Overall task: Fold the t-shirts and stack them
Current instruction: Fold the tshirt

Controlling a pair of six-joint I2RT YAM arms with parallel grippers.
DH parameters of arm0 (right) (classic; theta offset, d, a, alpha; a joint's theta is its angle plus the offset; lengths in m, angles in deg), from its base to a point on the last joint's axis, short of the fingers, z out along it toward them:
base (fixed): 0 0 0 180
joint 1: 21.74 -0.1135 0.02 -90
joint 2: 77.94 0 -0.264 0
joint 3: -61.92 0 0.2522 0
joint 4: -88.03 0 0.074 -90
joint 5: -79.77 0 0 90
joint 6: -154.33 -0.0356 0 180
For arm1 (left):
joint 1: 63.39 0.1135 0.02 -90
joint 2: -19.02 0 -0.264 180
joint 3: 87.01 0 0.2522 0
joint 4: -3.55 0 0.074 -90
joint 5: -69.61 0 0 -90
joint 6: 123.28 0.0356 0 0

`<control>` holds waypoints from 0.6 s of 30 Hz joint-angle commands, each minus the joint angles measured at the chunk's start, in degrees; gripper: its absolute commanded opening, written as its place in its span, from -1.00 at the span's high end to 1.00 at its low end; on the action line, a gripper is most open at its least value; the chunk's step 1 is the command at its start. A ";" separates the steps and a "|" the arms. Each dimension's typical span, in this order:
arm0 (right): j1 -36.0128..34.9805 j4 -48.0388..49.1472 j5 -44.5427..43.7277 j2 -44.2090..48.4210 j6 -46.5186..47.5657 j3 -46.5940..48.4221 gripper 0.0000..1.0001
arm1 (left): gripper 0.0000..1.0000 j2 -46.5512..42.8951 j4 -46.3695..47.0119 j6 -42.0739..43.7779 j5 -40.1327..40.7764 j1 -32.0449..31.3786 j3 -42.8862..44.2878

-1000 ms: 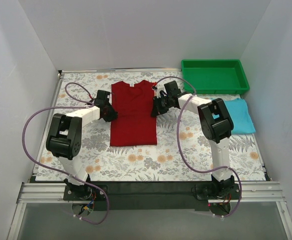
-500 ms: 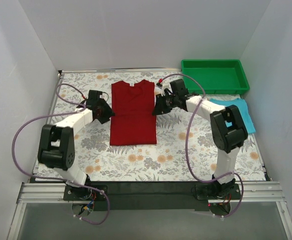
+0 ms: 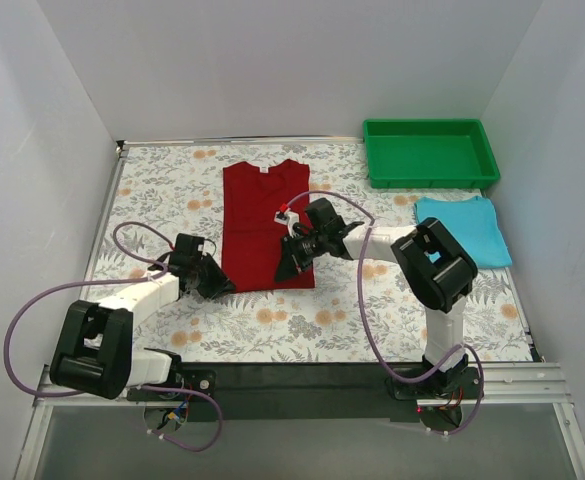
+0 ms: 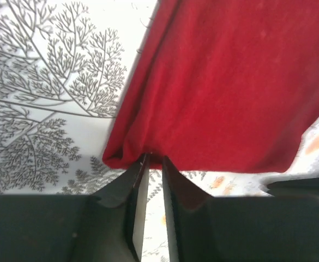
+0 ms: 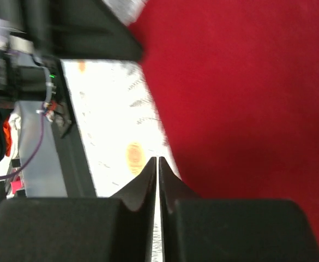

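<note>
dark red t-shirt [image 3: 262, 220] flat at centre, sleeves folded in, turquoise t-shirt [image 3: 462, 230] folded at right

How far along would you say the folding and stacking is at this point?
Done: blue shirt lies folded; red shirt has sleeves tucked in. In hand: left gripper pinches its hem corner, right gripper closed at the other. Remaining: fold it up, stack.

The left gripper [image 3: 220, 287] slid along the left side of the dark red shirt [image 3: 262, 205] toward the near edge of the counter [image 3: 372, 335], reaching the hem's left corner. The right gripper [image 3: 283, 271] moved likewise to the hem's right corner.
</note>
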 commanded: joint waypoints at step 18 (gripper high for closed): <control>11.00 7.05 5.01 -0.25 3.94 -15.09 0.95 | 0.84 -7.04 -3.29 -6.80 8.48 3.06 -7.50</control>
